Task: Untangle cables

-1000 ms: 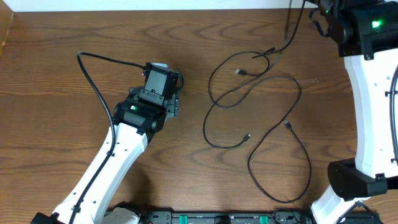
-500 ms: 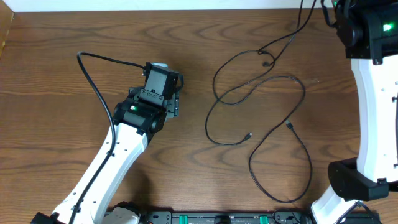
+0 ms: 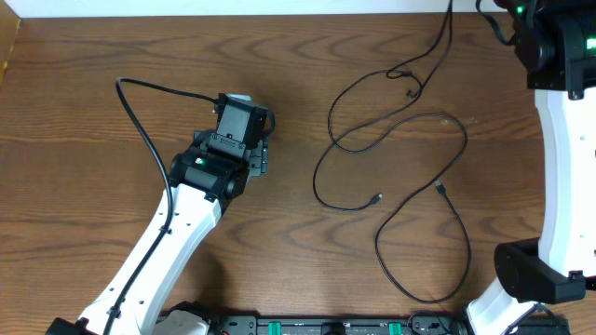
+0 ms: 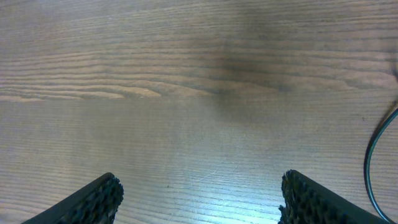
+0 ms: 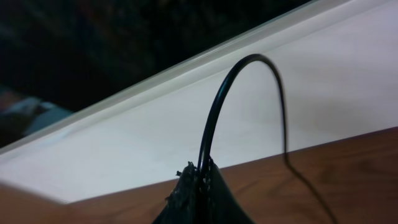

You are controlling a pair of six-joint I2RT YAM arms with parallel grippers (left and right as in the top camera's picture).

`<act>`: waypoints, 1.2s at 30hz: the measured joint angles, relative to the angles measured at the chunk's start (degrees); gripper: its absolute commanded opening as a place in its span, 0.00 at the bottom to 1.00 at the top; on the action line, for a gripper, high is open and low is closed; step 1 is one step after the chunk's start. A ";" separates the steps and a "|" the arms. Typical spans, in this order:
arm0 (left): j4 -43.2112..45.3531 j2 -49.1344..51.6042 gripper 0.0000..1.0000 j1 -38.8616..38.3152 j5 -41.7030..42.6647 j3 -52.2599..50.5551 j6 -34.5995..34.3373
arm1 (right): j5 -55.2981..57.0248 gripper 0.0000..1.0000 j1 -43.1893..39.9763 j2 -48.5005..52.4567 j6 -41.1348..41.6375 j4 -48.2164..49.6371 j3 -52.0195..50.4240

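Overhead, the table (image 3: 84, 65) is brown wood, and the cables (image 3: 396, 119) are all on its 3 o'clock side. They are thin, dark cords lying in loose, overlapping loops. One loop curls around at about 2 o'clock. A wider one sweeps through the middle of the pile, and a long one sags down toward 5 o'clock. The strands cross in several places, so you can't tell where one cord ends and the other begins. One small plug end (image 3: 377, 197) lies on the wood near the centre of the pile, and a second plug end (image 3: 440, 189) lies just to its 3 o'clock side, apart from it. Two strands climb off the heap toward 1 o'clock and run out past the top edge.

In the right wrist view, the right gripper (image 5: 198, 180) is clamped tight on a black cord (image 5: 214, 112). The cord arches up out of the pinched fingertips and drops back toward the wood, in front of a pale ledge.

At 9 o'clock, well clear of the pile, the left gripper (image 4: 202, 196) is spread wide with nothing in it. Its ridged black fingertips (image 4: 102, 194) frame bare wood grain. A dark wire (image 4: 373, 155) curves in at the right edge of that view, and you can't tell which wire it is.
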 measured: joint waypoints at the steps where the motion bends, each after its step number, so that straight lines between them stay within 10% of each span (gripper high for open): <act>1: 0.00 0.00 0.82 0.00 0.00 0.00 0.00 | -2.01 0.01 0.00 -0.02 0.83 0.33 0.00; 18: -0.02 0.00 0.83 0.00 0.00 0.00 0.00 | -8.76 0.02 -2.95 -0.11 6.56 13.60 0.13; 36: 0.02 0.00 0.83 0.00 0.00 0.00 0.00 | 21.05 0.01 -20.63 -0.13 -15.04 6.43 0.15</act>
